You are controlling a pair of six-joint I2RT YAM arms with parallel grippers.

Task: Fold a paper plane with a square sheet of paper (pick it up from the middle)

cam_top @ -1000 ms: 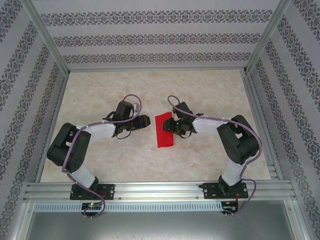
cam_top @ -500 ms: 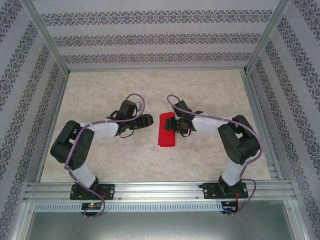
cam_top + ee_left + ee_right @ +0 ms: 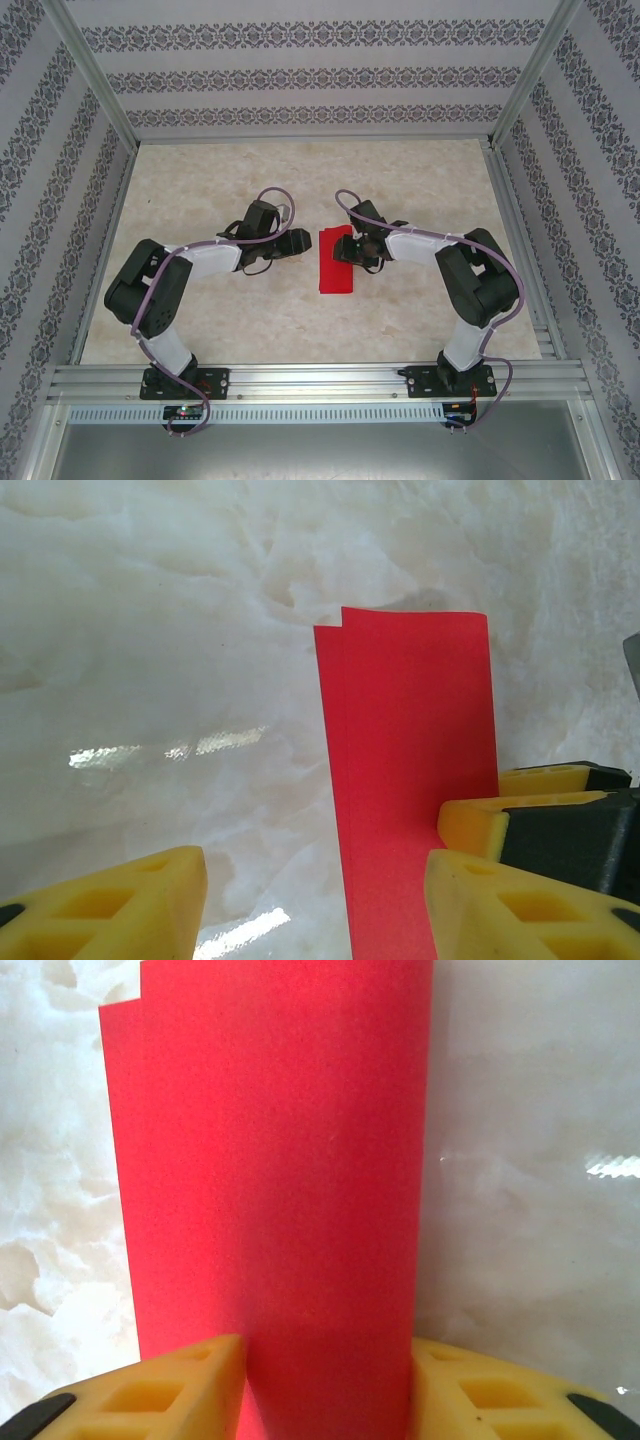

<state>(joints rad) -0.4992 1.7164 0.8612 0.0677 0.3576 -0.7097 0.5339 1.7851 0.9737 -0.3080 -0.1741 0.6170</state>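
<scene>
Both arm bases are bolted to the grooved aluminium rail (image 3: 320,380) at the near edge. Each arm rises from its base, bends sharply at the elbow and reaches inward, low over the pale marbled tabletop (image 3: 430,190), the forearms converging at centre. The left gripper (image 3: 299,240) points right, its yellow fingers (image 3: 110,910) spread wide, just beside the left long edge of the thin bright red paper sheet (image 3: 334,264). The right gripper (image 3: 346,248) angles down over the sheet's far half, its yellow fingers (image 3: 160,1390) apart, with the paper's width filling the gap between them; whether they press it cannot be told. The sheet lies flat at table centre, folded into a long rectangle, with its layers slightly offset at one corner. Beyond stands the patterned back wall (image 3: 300,75).
</scene>
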